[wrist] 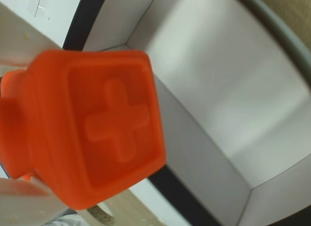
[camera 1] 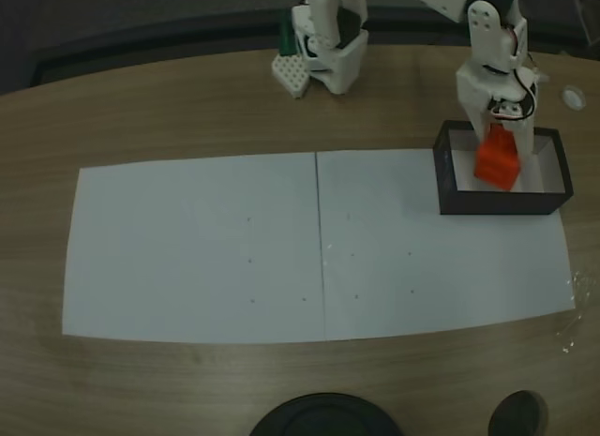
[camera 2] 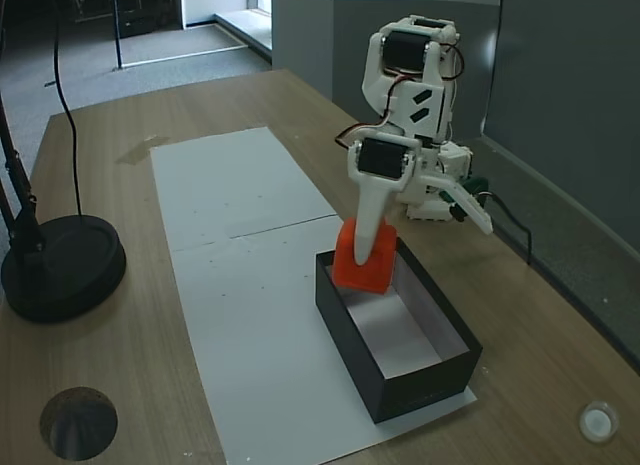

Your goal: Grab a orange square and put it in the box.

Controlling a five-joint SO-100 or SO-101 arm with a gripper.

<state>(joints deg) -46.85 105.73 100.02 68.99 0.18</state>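
Claw [camera 1: 497, 159] clamped on orange square [camera 1: 495, 160] over box [camera 1: 448, 183]; lower it w/o clipping the near wall, then release.

Wooden table [camera 2: 250, 105] beside grey partition walls [camera 2: 560, 75], daylit carpeted floor [camera 2: 150, 45] behind.

**Dim top view, daylit side view, blurred wrist view**

A fixed view from above is dim and greyish, with barrel distortion that bows the worktop [camera 1: 187, 108] edges; the paper [camera 1: 197, 248] reads pale blue-white, and a soft shadow lies left of the box [camera 1: 455, 197]. Another fixed view is brighter: daylight enters from the far upper left, and the box wall [camera 2: 400, 380] shades its floor. In the wrist view the square [wrist: 97, 129] is close, saturated and soft-edged, while the box's white inside [wrist: 218, 90] shows mild glare.
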